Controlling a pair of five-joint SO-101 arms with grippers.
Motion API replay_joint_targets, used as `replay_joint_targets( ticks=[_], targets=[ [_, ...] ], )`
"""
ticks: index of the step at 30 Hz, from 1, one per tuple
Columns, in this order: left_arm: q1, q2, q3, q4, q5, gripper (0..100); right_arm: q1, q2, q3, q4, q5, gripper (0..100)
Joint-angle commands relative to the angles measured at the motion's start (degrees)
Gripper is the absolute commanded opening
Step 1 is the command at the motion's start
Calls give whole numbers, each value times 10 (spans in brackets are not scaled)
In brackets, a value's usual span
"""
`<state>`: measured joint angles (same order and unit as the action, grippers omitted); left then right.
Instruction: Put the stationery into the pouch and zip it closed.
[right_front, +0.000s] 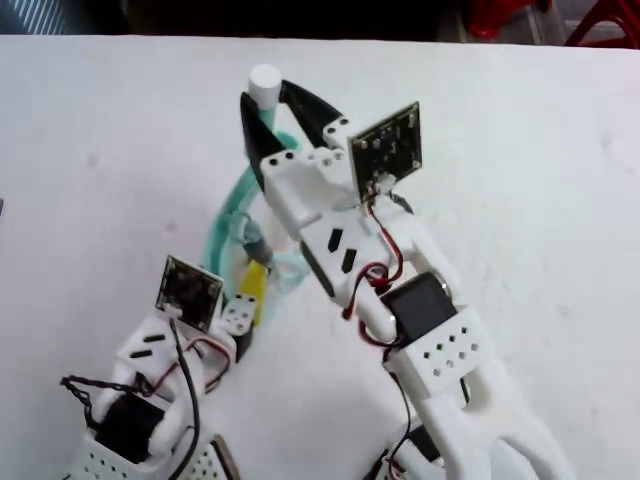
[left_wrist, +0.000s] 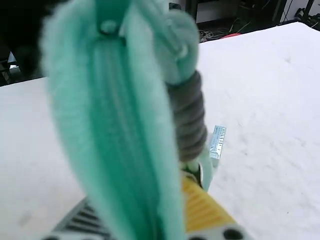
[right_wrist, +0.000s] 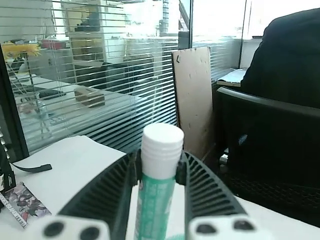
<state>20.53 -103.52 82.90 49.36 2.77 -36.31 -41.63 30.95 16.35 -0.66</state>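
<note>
Two arms meet near the middle of the table (right_front: 520, 150). The right gripper (right_front: 264, 95) is clamped on a glue stick (right_front: 264, 78). In the right wrist view its black fingers (right_wrist: 112, 187) press either side of the lower part of the white cap, and the cap's top juts out past their tips. The stick is held by the far end of the teal pouch (right_front: 222, 215), which lies partly under that arm with its mouth gaping as a loop. The left gripper (right_front: 250, 288) sits at the pouch's near end and seems pinched on the rim beside the zip, though the contact is too close to the lens to be sure. A small metal tab (left_wrist: 217, 141) hangs beside the fabric. The step in hand, I judge, is loading the stationery. The next move calls for tipping the stick down into the mouth and releasing it while the rim is held open. The zip comes after.
</note>
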Motion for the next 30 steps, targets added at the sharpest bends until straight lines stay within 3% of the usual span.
replay_joint_targets(
  ticks=[1,10,19,25,30],
  targets=[
    [0,-9,-30,-18,3,24,15,-5,-4,20,3,17],
    [3,-9,-29,-18,3,24,40,-83,54,73,2,17],
    [1,-9,-29,-18,3,30,-30,-118,127,60,2,17],
    [-1,-9,-33,4,8,165,-18,-117,106,66,4,17],
    [-1,-9,-40,14,8,176,10,-87,61,112,4,17]
  ],
)
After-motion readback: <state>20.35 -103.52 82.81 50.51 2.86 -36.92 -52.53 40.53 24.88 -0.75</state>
